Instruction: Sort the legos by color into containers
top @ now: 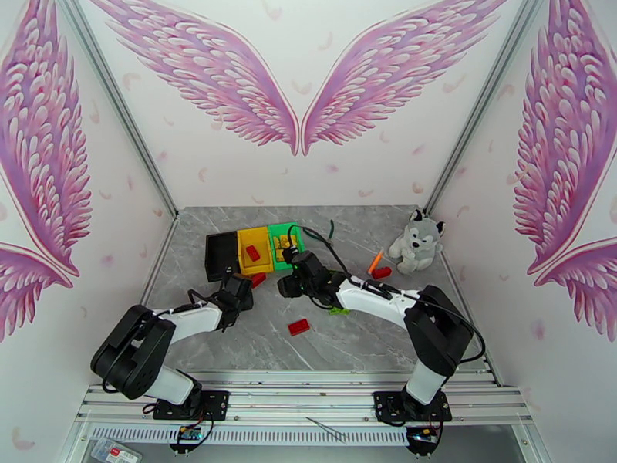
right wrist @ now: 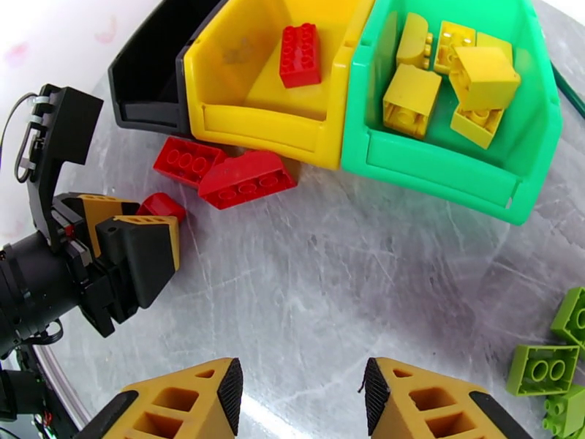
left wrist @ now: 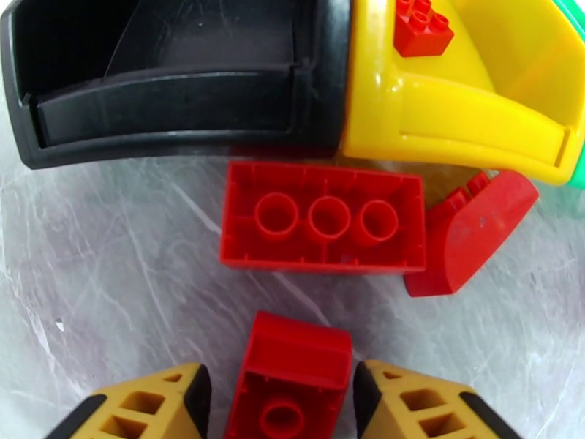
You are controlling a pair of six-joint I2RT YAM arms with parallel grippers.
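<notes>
My left gripper (left wrist: 284,407) is low over the table in front of the black bin (left wrist: 175,118), its jaws open around a small red lego (left wrist: 292,374). Just ahead lie two more red legos, a flat one turned upside down (left wrist: 322,224) and a sloped one (left wrist: 475,235). One red lego (right wrist: 300,56) sits in the yellow bin (right wrist: 248,126). Several yellow legos (right wrist: 439,74) fill the green bin (right wrist: 439,170). My right gripper (right wrist: 303,396) hovers open and empty in front of the bins. Lime green legos (right wrist: 545,367) lie to its right.
A red lego (top: 298,326) lies alone on the near middle of the table, another (top: 382,272) beside a thin orange stick (top: 374,260). A husky plush (top: 416,241) sits at the back right. The two arms are close together near the bins.
</notes>
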